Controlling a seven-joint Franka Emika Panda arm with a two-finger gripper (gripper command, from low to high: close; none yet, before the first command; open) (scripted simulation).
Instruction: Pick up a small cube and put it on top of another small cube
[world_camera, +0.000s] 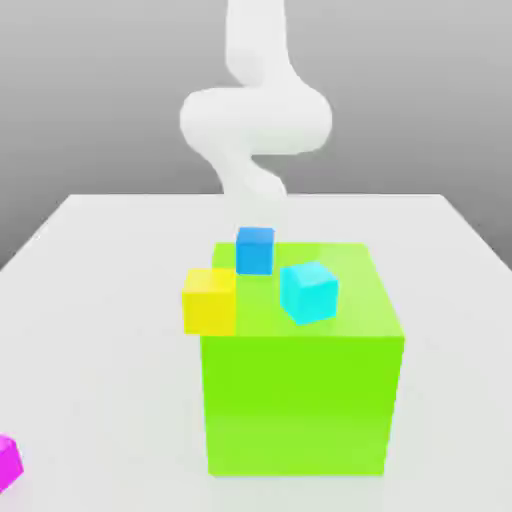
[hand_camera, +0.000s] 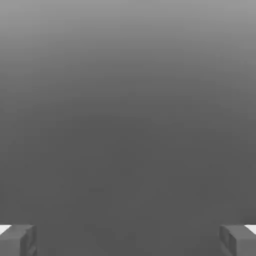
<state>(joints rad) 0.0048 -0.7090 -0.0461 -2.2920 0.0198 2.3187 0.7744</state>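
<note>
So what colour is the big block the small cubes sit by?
Bright green block, clearest in the exterior view.

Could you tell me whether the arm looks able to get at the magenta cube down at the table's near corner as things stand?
Probably yes. The magenta cube sits alone on the table, apart from the big green block; the end effector is open and holds nothing.

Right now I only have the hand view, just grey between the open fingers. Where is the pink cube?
Observer: The pink cube sits on the table at the exterior view's lower left corner, partly cut off.
Operator: What else is out there?
Observer: A big green block stands mid-table, well apart from the pink cube.
Operator: Anything on the block?
Observer: A cyan cube sits tilted on its top.
</note>
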